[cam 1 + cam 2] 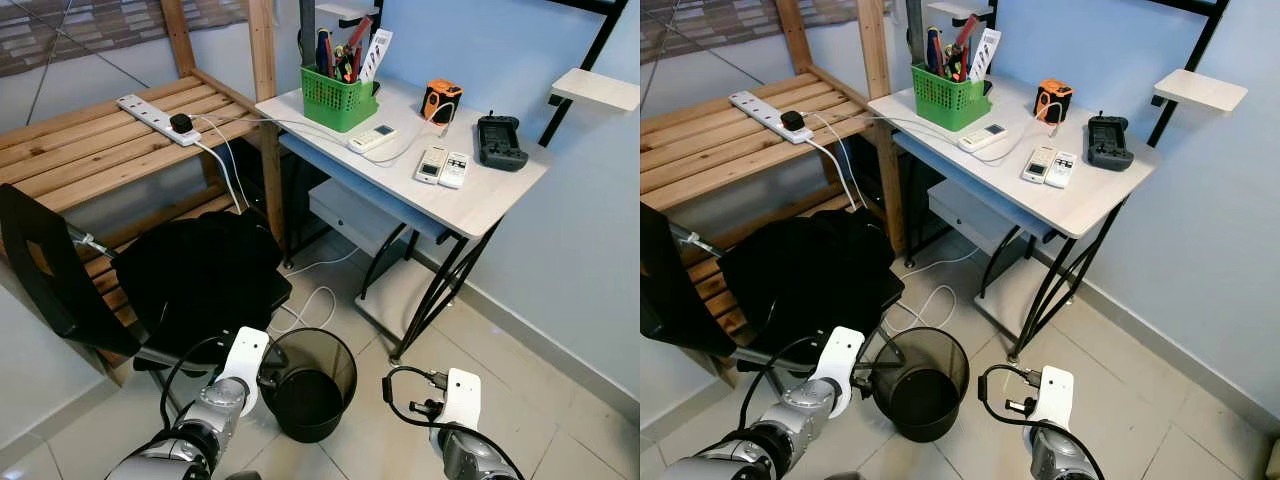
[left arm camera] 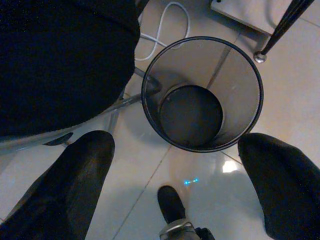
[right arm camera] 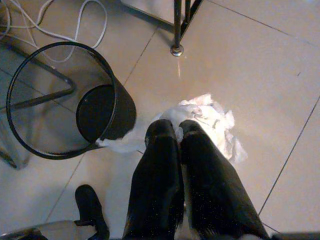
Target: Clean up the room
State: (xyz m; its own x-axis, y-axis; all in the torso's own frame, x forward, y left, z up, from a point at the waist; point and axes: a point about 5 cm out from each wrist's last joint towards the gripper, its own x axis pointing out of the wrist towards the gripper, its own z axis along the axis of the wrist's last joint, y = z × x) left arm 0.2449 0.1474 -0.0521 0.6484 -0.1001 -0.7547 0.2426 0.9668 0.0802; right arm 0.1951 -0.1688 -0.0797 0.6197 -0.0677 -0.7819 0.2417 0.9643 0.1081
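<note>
A black mesh bin [image 1: 308, 384] stands on the tiled floor [image 1: 560, 400] between the two arms, just in front of the robot. The left wrist view looks straight down into it: the dark bottom is bare, with nothing lying inside. On the desk [image 1: 480, 200] a green basket [image 1: 338, 96] holds pens, scissors and a few other upright tools packed together.

The right gripper [image 3: 179, 131] hangs low beside the bin, its two fingers pressed close together with their tips holding a crumpled white tissue [image 3: 212, 120]. The tissue is held off the floor just beside the bin's outer wall, one thin end reaching the rim of the bin. The left gripper [image 2: 175, 145] is over the bin with its fingers [image 2: 80, 180] spread wide, holding nothing.

A black chair [image 1: 190, 275] stands right against the bin on the robot's left, and one of its metal legs touches or nearly touches the bin's rim. White cables [image 1: 315, 300] loop on the floor behind the bin, near the desk's black legs [image 1: 440, 290]. On the desk top lie three remote controls [image 1: 441, 166], an orange tape measure [image 1: 441, 100] and a black handheld controller [image 1: 499, 142]. A white power strip [image 1: 158, 119] rests on the wooden bench [image 1: 90, 150] behind the chair.
</note>
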